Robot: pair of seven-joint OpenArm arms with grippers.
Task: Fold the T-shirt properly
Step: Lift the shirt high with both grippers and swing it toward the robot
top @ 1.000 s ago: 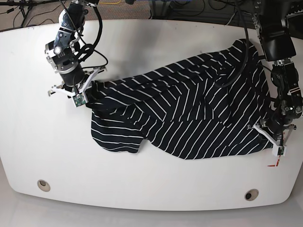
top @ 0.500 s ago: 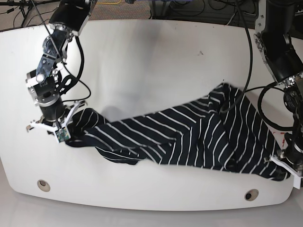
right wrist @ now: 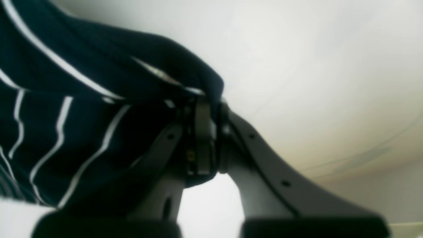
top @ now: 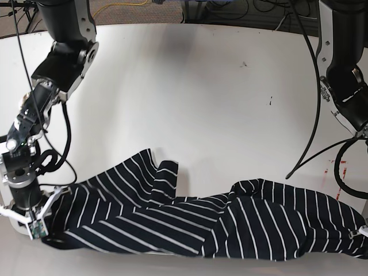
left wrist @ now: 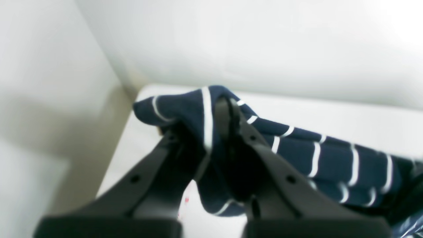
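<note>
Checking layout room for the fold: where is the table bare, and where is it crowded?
Bare: the whole table beyond the T-shirt, between the two arms, up to the far edge. Crowded: the near edge, where the shirt stretches between the right hand and the left hand, both clamped on fabric.

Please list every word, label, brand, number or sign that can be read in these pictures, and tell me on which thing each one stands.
No text can be read in any view.
The soft black T-shirt with thin white stripes carries only stripes, no print or label.
Red marks on the white table near its right edge are too small to read.
Both wrist views are blurred.
</note>
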